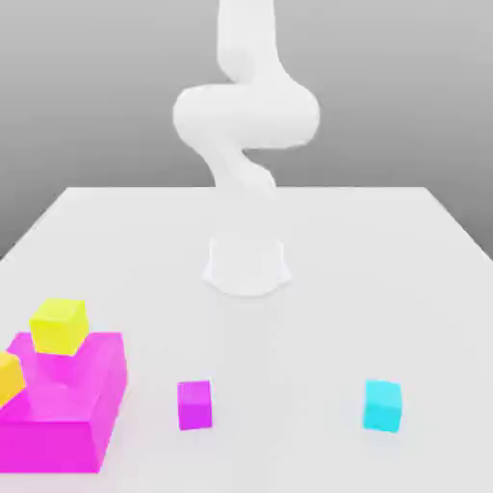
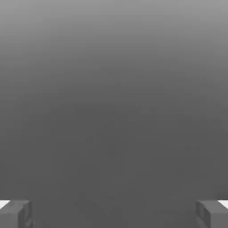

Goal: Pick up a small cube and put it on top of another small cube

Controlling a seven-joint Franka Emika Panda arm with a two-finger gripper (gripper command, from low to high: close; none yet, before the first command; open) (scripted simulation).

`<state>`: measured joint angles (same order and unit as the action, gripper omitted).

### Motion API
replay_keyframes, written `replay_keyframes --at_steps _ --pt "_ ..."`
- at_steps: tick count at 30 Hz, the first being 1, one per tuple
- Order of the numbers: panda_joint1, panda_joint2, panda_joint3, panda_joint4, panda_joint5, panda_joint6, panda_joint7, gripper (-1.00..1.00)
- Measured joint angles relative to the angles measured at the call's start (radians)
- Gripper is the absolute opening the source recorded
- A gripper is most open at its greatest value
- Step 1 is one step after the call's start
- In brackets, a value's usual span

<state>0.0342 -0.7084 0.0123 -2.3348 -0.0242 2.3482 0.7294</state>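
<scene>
The small cyan cube (image 1: pixel 382 405) rests on the white table near the front, toward the exterior view's right. A small magenta cube (image 1: pixel 194 404) sits near the front middle, well apart from it. My arm (image 1: pixel 246 116) rises from its base (image 1: pixel 246 265) at the table's middle and bends upward out of the picture. In the hand view my gripper (image 2: pixel 114 213) is open, its two grey fingertips (image 2: pixel 15 213) far apart with nothing between them, facing plain grey background.
A large magenta block (image 1: pixel 67 404) stands at the front on the exterior view's left. One yellow cube (image 1: pixel 60 325) lies on it and another yellow cube (image 1: pixel 8 377) sits at its left edge. The white table (image 1: pixel 366 289) spreads around the base.
</scene>
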Motion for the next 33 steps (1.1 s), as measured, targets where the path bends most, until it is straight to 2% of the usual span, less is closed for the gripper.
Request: replay_keyframes --at_steps 12,22,25,28,29,33 --pt "0.166 0.443 0.037 -0.167 -0.080 0.232 -0.368 0.00" --pt "0.281 0.801 0.107 -0.307 -0.048 0.427 -0.741 0.00" --pt "0.285 0.909 0.114 -0.312 -0.064 0.502 -0.772 0.00" --pt "0.317 1.018 0.077 -0.293 -0.097 0.588 -0.753 0.00" --pt "0.331 1.052 0.061 -0.286 -0.107 0.615 -0.746 -1.00" --pt "0.331 1.052 0.061 -0.286 -0.107 0.614 -0.745 -1.00"
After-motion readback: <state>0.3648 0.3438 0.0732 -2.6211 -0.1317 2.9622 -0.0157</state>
